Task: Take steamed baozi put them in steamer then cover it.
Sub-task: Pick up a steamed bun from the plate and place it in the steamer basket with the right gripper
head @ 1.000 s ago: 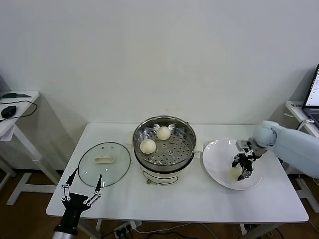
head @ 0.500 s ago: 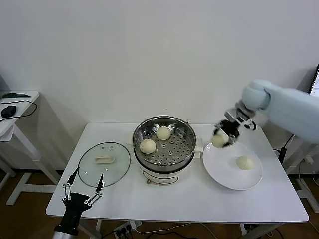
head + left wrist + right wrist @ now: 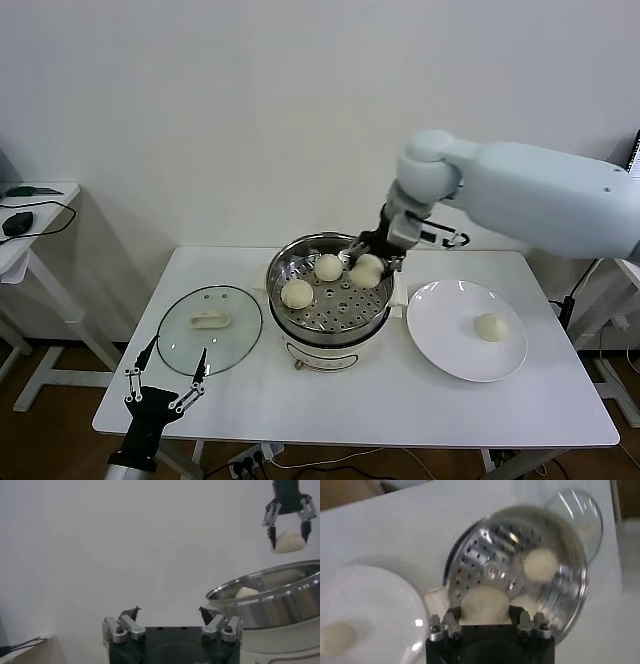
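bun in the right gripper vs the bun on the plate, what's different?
Support: the gripped baozi hangs in the air, pinched by the right gripper; the plate baozi rests on the white plate, untouched.
Place: the gripped one is above the steamer, over its perforated tray; the plate one sits beside the steamer, on the robot's right.
Shared: both are round, smooth and cream-white, about the same size.

Right hand (image 3: 368, 262) grips baozi (image 3: 367, 270) over steamer (image 3: 330, 290); two buns (image 3: 312, 281) inside.

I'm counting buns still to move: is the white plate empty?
Not empty. One baozi lies on the plate; two sit in the steamer, and the right hand holds another above the tray.
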You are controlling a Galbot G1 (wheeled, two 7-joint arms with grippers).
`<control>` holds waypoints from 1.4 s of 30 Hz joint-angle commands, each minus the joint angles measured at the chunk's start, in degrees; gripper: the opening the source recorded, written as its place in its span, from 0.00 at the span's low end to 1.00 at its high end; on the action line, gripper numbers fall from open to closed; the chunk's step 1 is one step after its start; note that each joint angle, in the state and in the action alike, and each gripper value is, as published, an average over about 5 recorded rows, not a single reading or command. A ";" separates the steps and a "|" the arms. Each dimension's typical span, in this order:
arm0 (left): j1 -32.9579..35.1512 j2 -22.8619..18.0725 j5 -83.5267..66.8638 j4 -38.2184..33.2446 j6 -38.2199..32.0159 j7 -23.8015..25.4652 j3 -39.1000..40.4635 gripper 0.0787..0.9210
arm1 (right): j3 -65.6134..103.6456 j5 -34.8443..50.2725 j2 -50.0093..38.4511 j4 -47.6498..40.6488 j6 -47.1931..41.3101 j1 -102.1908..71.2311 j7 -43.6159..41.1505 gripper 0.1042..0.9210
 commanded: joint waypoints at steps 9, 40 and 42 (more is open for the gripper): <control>-0.22 0.05 -0.20 0.43 -0.50 0.04 -0.28 0.88 | 1.90 -21.44 6.64 -1.93 16.56 -10.42 9.26 0.68; -0.76 -0.17 -0.64 1.28 -1.13 -0.01 -0.24 0.88 | 4.96 -21.09 5.50 -3.54 13.64 -11.08 6.33 0.88; -0.80 -0.16 -0.64 1.34 -1.14 -0.01 -0.19 0.88 | 6.84 -20.41 4.32 -4.18 13.48 -10.86 6.31 0.88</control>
